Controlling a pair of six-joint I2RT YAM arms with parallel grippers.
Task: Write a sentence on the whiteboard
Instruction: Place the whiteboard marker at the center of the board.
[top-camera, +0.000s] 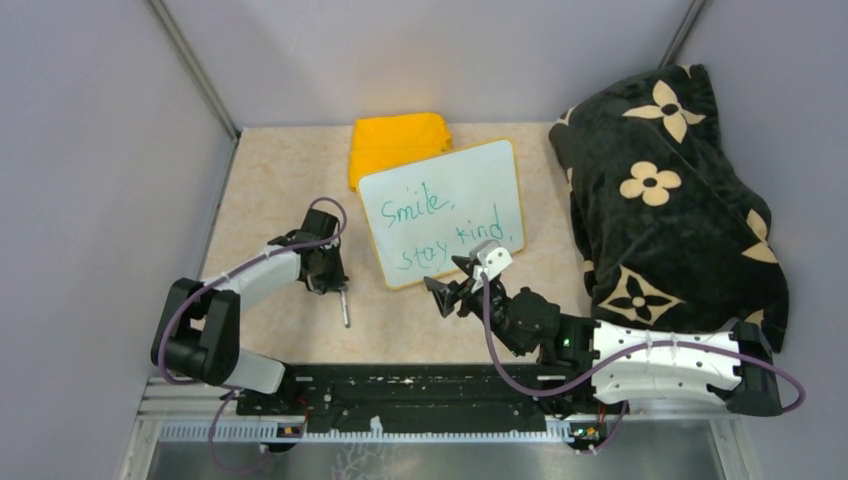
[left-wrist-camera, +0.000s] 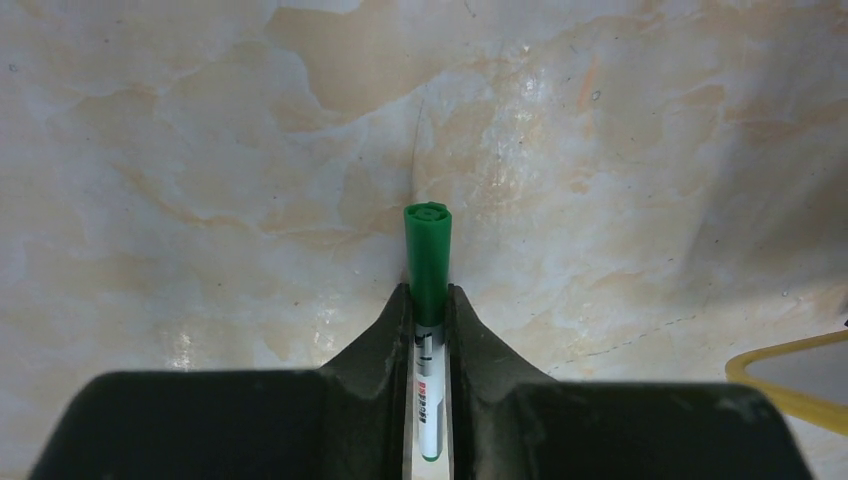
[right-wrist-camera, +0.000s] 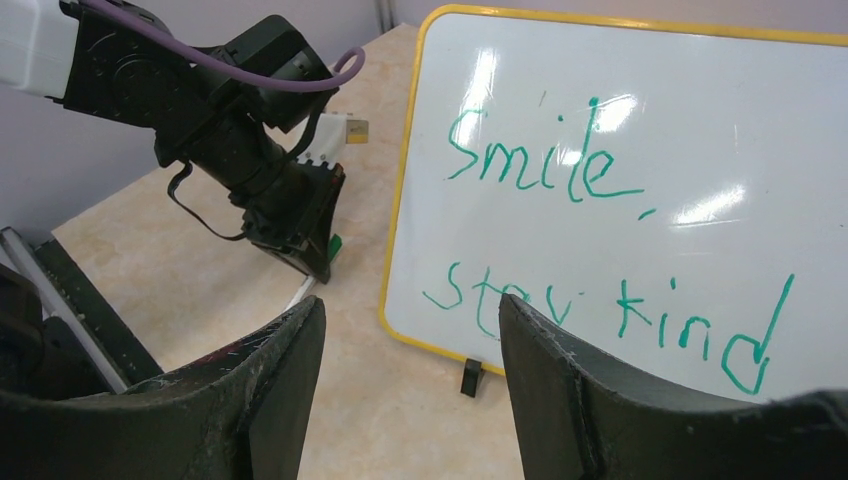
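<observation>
The whiteboard lies slanted at the table's middle, yellow-rimmed, and the right wrist view shows it close up. The sentence in green reads "Smile, stay kind" over two lines. My left gripper sits left of the board, low over the table, jaws shut on a green-capped white marker that pokes toward the near edge. My right gripper hovers open just off the board's near edge, nothing between its fingers.
A folded yellow cloth lies behind the board. A black blanket with cream flowers fills the right side. A small black clip sits on the board's near rim. Grey walls enclose the table.
</observation>
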